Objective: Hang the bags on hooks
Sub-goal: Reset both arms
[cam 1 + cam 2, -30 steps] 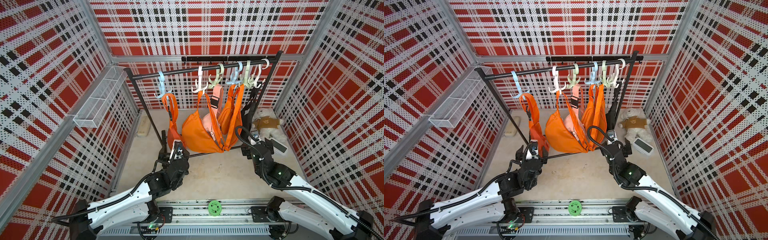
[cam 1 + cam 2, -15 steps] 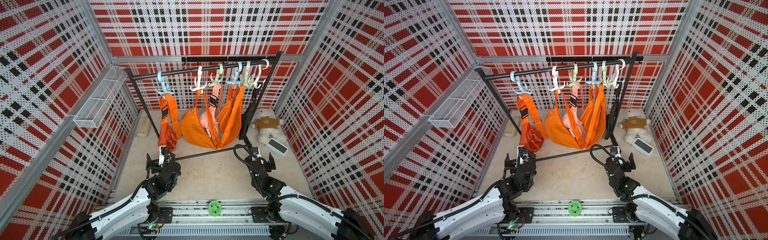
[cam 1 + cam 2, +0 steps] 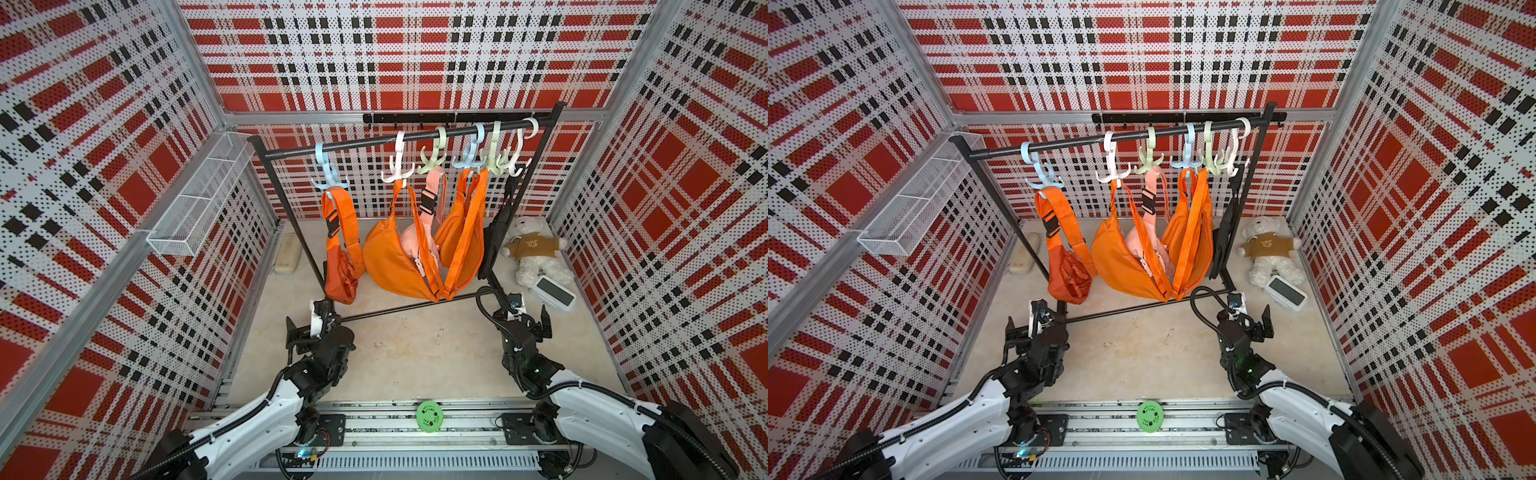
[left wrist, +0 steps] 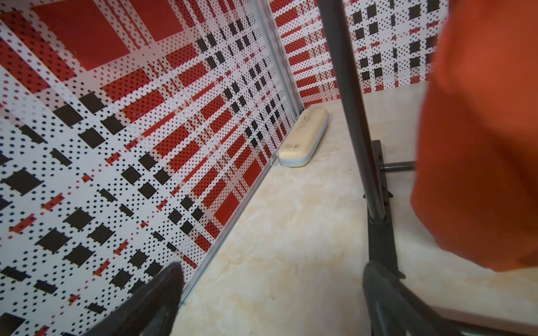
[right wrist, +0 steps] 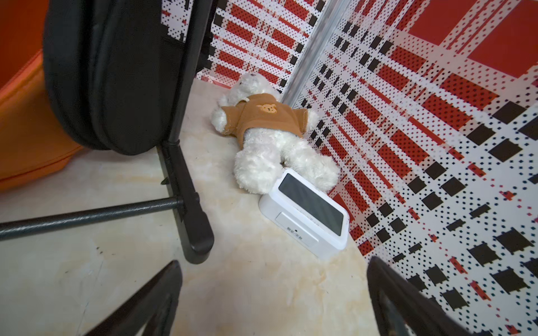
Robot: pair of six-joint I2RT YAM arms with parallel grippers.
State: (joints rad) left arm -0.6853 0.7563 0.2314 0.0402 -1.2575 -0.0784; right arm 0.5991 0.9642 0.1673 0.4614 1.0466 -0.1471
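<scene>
The small orange fabric sling bag (image 3: 340,266) hangs on the pale blue plastic hook (image 3: 328,179); left gripper (image 4: 270,280) and right gripper (image 5: 275,266) spread apart, empty.

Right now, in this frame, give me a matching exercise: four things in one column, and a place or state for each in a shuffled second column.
Things:
1. small orange bag
2. teddy bear
3. white clock
4. wire basket

Place or state:
A. mounted on the side wall
B. hanging from the light blue hook
C. wearing a brown sweater
D. on the floor beside the bear's feet

Pairs: 1-B, 2-C, 3-D, 4-A
</scene>
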